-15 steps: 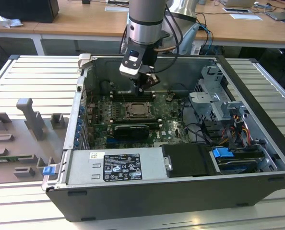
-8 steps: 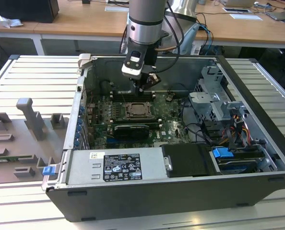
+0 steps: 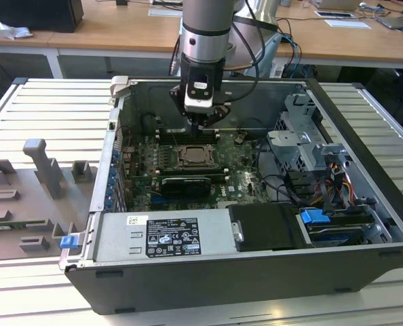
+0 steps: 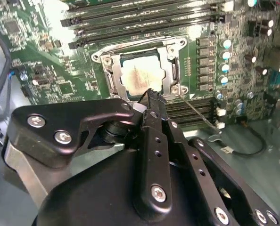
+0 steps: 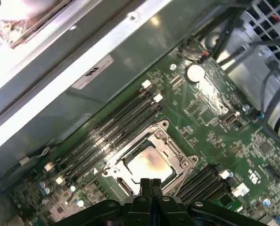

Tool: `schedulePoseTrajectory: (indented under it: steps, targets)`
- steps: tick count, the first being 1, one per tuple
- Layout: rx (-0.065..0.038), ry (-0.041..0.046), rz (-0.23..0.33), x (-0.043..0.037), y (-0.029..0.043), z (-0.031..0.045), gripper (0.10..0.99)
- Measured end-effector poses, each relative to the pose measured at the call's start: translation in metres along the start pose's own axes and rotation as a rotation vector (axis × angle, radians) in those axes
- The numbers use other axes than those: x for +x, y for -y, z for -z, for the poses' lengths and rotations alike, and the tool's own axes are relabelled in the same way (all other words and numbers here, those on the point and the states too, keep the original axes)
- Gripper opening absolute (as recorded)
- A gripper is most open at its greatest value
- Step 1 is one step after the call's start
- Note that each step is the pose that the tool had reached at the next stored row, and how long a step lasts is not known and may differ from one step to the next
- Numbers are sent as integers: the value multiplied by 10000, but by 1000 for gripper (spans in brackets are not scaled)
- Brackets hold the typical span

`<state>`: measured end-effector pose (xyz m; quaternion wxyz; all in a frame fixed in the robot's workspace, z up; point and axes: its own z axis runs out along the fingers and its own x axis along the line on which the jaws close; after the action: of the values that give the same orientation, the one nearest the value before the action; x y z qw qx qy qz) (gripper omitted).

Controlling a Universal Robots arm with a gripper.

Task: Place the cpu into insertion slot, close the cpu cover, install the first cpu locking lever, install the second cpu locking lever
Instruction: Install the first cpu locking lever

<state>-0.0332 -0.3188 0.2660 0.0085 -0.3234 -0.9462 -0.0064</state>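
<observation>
Cpu [image 4: 139, 75] seated in the socket [image 5: 166, 126], cover [image 4: 170, 70] lying flat around it; whether the levers are latched cannot be told. Gripper [image 5: 151, 184] at the socket's edge, fingers pressed together, holding nothing

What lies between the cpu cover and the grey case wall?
Between the cpu cover and the case wall run long black memory slots, in the first wrist view.

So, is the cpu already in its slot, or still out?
In: the cpu lies flat on the board, its top showing through the window of the cpu cover.
</observation>
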Motion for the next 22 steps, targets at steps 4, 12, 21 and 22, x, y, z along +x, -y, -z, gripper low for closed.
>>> schedulePoseTrajectory:
  steps: [4,12,21,22]
  targets:
    - [16,-6,839,0,0,-2,106]
    - [48,-17,2395,0,0,-5,106]
    - [74,-25,3700,0,0,-7,106]
    - [75,-26,3782,0,0,-8,106]
